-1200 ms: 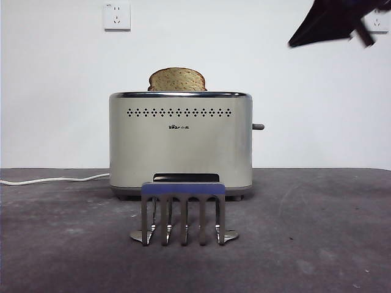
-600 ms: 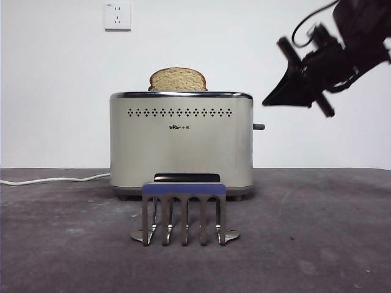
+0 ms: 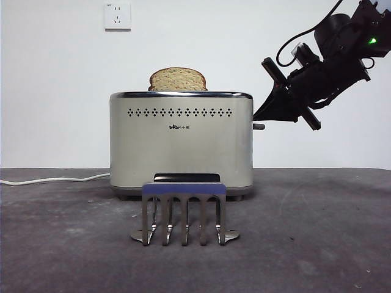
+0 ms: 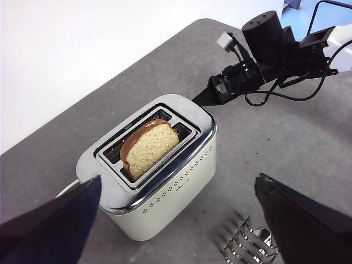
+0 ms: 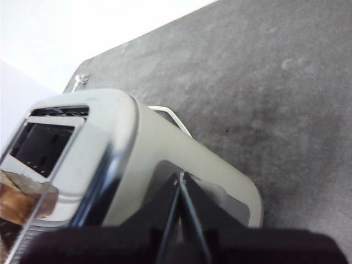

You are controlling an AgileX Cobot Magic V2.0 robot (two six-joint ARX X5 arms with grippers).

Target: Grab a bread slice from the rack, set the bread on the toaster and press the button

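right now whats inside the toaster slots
One slice of bread stands in a slot of the toaster, domed top poking out. Its lower part is hidden; the other slot looks empty.

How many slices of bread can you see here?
1. The slice of bread stands in one slot of the toaster, its domed top poking out. The rack in front holds none.

Robot test bench in a lab, not a lived-in kitchen. Bare white wall (image 3: 61,110) with 2 sockets (image 3: 117,16) high up. Table (image 3: 317,244) covered in plain dark grey matting, scuffed. Only kitchen props on it: toaster (image 3: 181,141), its white cord (image 3: 55,179), small metal rack (image 3: 183,213). No counters or cupboards in view. Black arm (image 4: 275,52) with exposed cables and a camera mount; green status light in the front view.
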